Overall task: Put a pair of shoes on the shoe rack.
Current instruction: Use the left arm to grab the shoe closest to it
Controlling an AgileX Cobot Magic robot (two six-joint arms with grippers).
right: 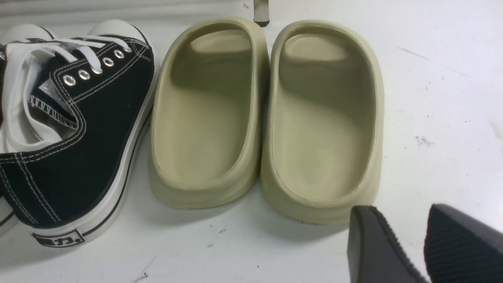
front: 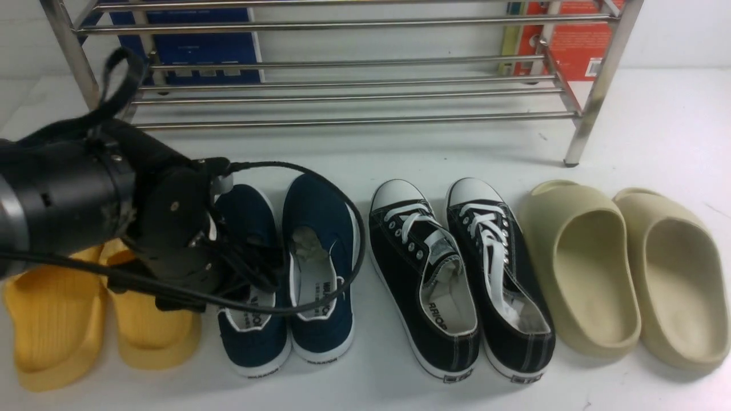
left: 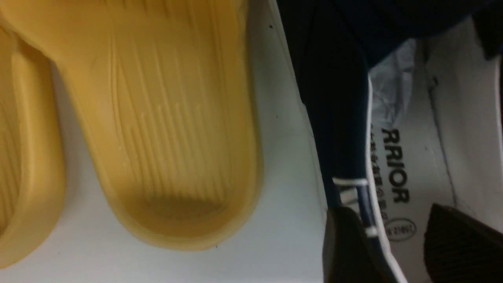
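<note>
Left gripper (left: 389,214), nearest: jaws parted, straddling the left side wall of the left navy shoe (left: 338,118), not clamped. The pair of shoes (front: 317,214) stands between yellow slides (front: 57,319) and black sneakers (front: 457,274), nearer than the shoe rack (front: 342,85). Right gripper (right: 401,214): jaws apart, empty.

The left arm (front: 63,200) is a black cylinder with a silver band (front: 8,220), small screws (front: 174,205), a strap loop (front: 123,74), looping black cables (front: 357,228) and ribbed dark pads (left: 463,243).
</note>
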